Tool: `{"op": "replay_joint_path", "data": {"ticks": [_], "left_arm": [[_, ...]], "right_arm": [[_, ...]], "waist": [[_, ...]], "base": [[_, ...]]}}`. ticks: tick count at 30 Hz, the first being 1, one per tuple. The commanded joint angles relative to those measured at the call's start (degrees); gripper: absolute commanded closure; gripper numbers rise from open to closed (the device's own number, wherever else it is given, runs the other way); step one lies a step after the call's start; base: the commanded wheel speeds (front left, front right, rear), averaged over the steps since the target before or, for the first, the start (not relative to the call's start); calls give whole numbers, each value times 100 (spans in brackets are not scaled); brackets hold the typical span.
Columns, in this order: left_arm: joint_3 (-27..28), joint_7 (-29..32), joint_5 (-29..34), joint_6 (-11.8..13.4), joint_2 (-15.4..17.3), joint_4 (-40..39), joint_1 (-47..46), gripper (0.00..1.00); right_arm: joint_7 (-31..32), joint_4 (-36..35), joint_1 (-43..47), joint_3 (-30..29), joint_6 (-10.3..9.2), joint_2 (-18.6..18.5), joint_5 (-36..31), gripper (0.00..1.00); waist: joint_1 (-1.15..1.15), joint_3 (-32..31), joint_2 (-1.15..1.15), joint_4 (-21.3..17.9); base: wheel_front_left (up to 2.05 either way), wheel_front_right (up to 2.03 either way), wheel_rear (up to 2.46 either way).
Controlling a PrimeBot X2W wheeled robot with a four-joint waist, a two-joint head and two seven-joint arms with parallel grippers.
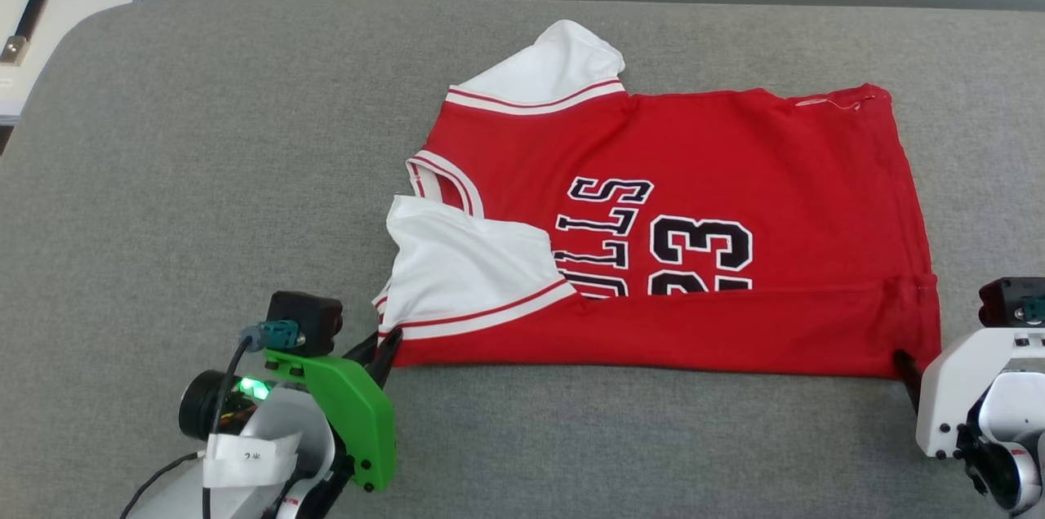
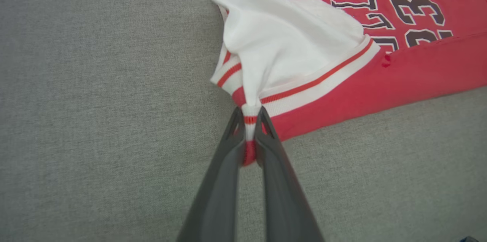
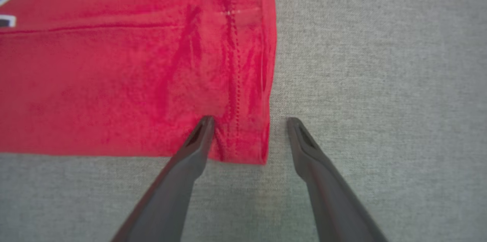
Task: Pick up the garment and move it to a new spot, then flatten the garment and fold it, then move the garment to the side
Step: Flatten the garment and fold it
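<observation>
The garment [image 1: 702,201], a red jersey with white sleeves and black "BULLS 23" print, lies sideways on the grey surface, its near edge folded up over the print. My left gripper [image 1: 384,352] is shut on the striped hem of the near white sleeve [image 2: 281,40] at the garment's near left corner; the pinched cloth [image 2: 249,120] shows between the fingers. My right gripper [image 3: 249,122] stands open at the near right corner of the garment [image 3: 133,82], one finger on the red cloth, the other on the grey surface beside the hem.
The grey fabric-covered surface [image 1: 204,192] spreads wide to the left and in front of the garment. A white cabinet with a dark handle [image 1: 37,5] stands beyond the far left corner.
</observation>
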Motion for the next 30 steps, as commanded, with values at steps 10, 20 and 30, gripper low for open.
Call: {"op": "replay_joint_path", "data": {"ticks": [10, 20, 30], "left_arm": [[-36, -21, -22, -51, -47, 221, -104, 100], [-47, -98, -188, -154, -12, 494, 142, 100], [-250, -14, -411, -206, -50, 693, 664, 100]], "right_arm": [[-64, 542, -84, 214, -5, 22, 37, 100], [-94, 257, 123, 49, -5, -146, -12, 100], [469, -577, 977, -486, -5, -18, -112, 100]], "waist": [[0, 50, 0, 66], [0, -395, 0, -34], [0, -754, 0, -79]], "base": [[0, 0, 0], [0, 0, 0], [0, 0, 0]]}}
